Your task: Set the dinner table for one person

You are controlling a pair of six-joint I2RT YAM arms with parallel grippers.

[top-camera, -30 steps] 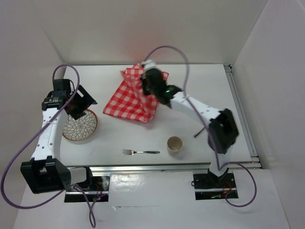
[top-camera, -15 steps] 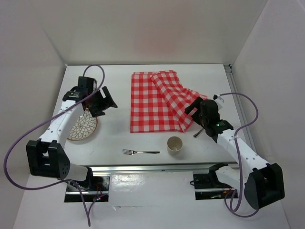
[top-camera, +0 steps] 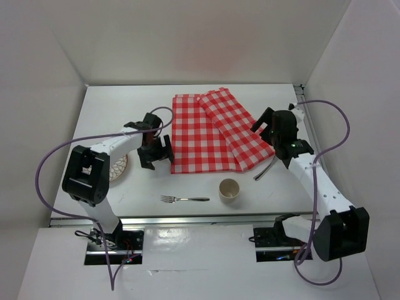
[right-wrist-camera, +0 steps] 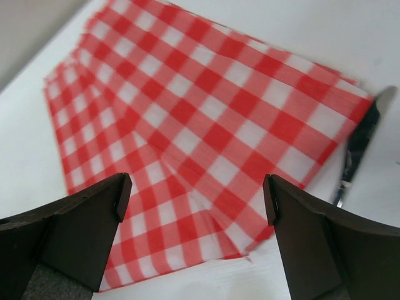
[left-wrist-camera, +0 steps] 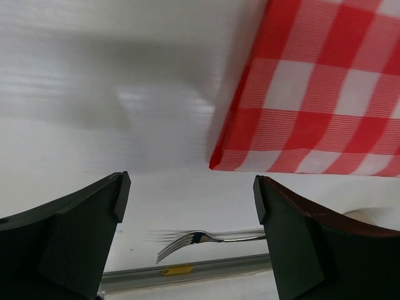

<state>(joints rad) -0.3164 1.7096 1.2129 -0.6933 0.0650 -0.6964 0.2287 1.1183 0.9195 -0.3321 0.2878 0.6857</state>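
Observation:
The red-and-white checked cloth (top-camera: 212, 131) lies spread on the dinner table (top-camera: 119, 106), with a folded flap slanting across its right half. My left gripper (top-camera: 156, 159) stands open just off the cloth's near left corner (left-wrist-camera: 312, 94), nothing between its fingers. My right gripper (top-camera: 262, 127) hovers open over the cloth's right edge (right-wrist-camera: 187, 125), also holding nothing. A fork (top-camera: 185, 199) lies near the front edge and shows between the left jaws (left-wrist-camera: 206, 240). A beige cup (top-camera: 229, 190) stands right of the fork.
A patterned plate (top-camera: 117, 169) sits at the left, half hidden by the left arm. A knife (top-camera: 265, 170) lies by the cloth's right corner, its dark blade (right-wrist-camera: 359, 147) beside the cloth. White walls enclose the table on three sides.
The cloth, bunched up in the right gripper a second ago, now lies spread flat and released. The left arm swung right from the plate to the cloth's near left corner.

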